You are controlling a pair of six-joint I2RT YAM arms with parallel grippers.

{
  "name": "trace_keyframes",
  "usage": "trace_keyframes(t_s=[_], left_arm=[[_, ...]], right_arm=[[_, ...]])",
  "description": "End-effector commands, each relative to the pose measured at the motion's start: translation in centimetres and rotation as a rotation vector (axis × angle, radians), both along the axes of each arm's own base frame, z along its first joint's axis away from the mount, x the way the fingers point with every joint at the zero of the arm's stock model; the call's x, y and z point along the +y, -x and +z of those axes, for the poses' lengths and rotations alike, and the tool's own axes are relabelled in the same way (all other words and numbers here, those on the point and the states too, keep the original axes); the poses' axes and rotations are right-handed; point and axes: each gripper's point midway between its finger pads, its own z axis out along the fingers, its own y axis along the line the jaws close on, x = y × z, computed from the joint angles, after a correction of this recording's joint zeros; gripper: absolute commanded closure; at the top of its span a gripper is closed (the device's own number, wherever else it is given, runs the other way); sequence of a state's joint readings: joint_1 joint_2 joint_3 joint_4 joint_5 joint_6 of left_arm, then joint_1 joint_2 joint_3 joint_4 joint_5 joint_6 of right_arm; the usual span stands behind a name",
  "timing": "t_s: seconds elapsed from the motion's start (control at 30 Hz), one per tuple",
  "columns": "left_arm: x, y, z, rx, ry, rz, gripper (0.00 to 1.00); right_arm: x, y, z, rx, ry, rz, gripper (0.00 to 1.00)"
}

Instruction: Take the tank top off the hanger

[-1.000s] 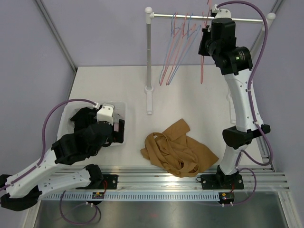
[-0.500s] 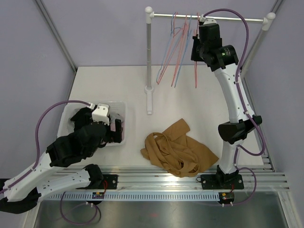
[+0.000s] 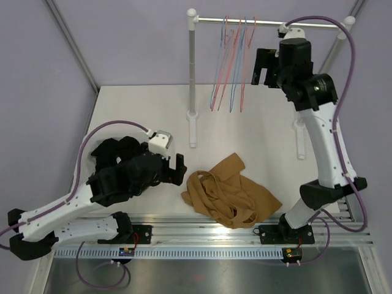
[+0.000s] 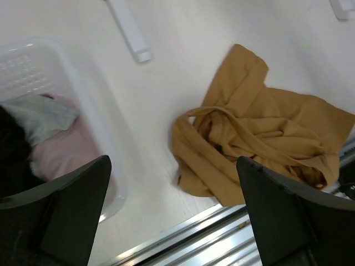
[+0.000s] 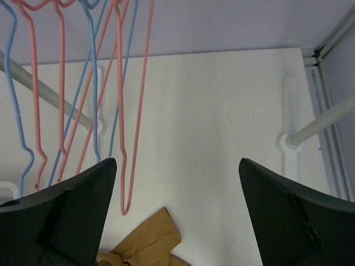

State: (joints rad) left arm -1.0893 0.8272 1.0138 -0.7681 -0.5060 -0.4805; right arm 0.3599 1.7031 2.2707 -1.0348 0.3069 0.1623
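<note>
The tan tank top [image 3: 229, 196] lies crumpled on the white table near the front edge, off any hanger; it also shows in the left wrist view [image 4: 260, 144] and at the bottom of the right wrist view [image 5: 147, 244]. Several bare pink and blue wire hangers [image 3: 233, 67] [image 5: 133, 111] hang from the rail [image 3: 269, 22]. My right gripper [image 3: 260, 64] [image 5: 177, 163] is up beside the hangers, just right of them, open and holding nothing. My left gripper [image 3: 177, 168] [image 4: 173, 166] hovers well above the table, just left of the tank top, open and holding nothing.
A white basket [image 4: 94, 111] with pink, grey and black clothes sits at the left, mostly under my left arm. The rack's left post [image 3: 193, 79] and its foot [image 3: 193, 131] stand mid-table, the right foot [image 3: 300, 138] further right. An aluminium rail [image 3: 214, 229] runs along the near edge.
My right gripper has opened, let go of a pink hanger and drawn back to the right; the hangers now hang straight. My left arm has swung right from the basket toward the tank top.
</note>
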Motion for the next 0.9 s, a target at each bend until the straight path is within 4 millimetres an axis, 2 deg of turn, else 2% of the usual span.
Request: trace_keyframes(t_s=[0.0, 0.1, 0.13, 0.17, 0.2, 0.23, 0.27, 0.3, 0.33, 0.37, 0.4, 0.5, 0.53, 0.6, 0.63, 0.77, 0.8, 0.87], left_arm=[[-5.8, 0.3, 0.0, 0.012, 0.102, -0.087, 0.01], [-9.3, 0.6, -1.9, 0.039, 0.077, -0.127, 0.01], [-10.1, 0.7, -2.3, 0.045, 0.072, -0.14, 0.01], [-11.3, 0.8, -4.1, 0.068, 0.032, -0.153, 0.01], [-12.4, 0.8, -4.2, 0.069, 0.045, -0.17, 0.01], [-13.2, 0.8, -5.0, 0.081, 0.031, -0.183, 0.01], [-14.0, 0.8, -5.4, 0.09, 0.024, -0.194, 0.01], [-15.1, 0.9, -7.3, 0.118, -0.015, -0.207, 0.01], [-15.7, 0.9, -8.2, 0.131, -0.033, -0.217, 0.01], [-16.6, 1.2, -8.6, 0.146, -0.035, -0.238, 0.01], [-17.4, 1.3, -10.9, 0.181, -0.077, -0.247, 0.01], [-19.5, 2.2, -13.2, 0.226, -0.109, -0.287, 0.01], [-19.8, 2.4, -15.4, 0.256, -0.16, -0.29, 0.01], [-20.8, 3.0, -16.6, 0.277, -0.18, -0.3, 0.01], [-20.9, 3.3, -18.5, 0.3, -0.221, -0.3, 0.01], [-20.8, 4.3, -22.5, 0.358, -0.304, -0.286, 0.01], [-20.6, 4.4, -23.3, 0.368, -0.316, -0.278, 0.1], [-20.3, 4.9, -24.7, 0.399, -0.325, -0.28, 0.35]], right_arm=[[-3.9, 5.3, 6.6, -0.196, -0.021, -0.084, 0.01], [-4.4, 9.4, 7.4, -0.256, -0.086, -0.04, 0.0], [-3.7, 10.5, 7.4, -0.266, -0.117, 0.014, 0.01], [-3.9, 12.9, 8.8, -0.331, -0.158, 0.046, 0.0], [-3.3, 13.3, 7.0, -0.296, -0.167, 0.079, 0.01], [-2.3, 14.4, 6.7, -0.29, -0.195, 0.148, 0.0], [-2.2, 16.2, 6.9, -0.307, -0.223, 0.181, 0.01], [-1.6, 16.6, 5.4, -0.27, -0.239, 0.214, 0.0], [-0.1, 17.8, 4.9, -0.254, -0.265, 0.308, 0.01], [0.1, 18.9, 4.0, -0.24, -0.275, 0.341, 0.01], [1.1, 19.7, 3.5, -0.222, -0.305, 0.399, 0.01], [1.7, 21.5, 2.0, -0.202, -0.34, 0.455, 0.01], [1.8, 21.9, 1.6, -0.201, -0.347, 0.465, 0.0], [1.7, 22.5, 0.7, -0.2, -0.357, 0.468, 0.01], [1.4, 22.6, 0.4, -0.197, -0.351, 0.454, 0.01], [0.4, 23.1, -1.0, -0.158, -0.325, 0.409, 0.01], [0.4, 23.4, -0.9, -0.163, -0.328, 0.419, 0.0], [0.5, 23.9, -0.7, -0.176, -0.337, 0.43, 0.0]])
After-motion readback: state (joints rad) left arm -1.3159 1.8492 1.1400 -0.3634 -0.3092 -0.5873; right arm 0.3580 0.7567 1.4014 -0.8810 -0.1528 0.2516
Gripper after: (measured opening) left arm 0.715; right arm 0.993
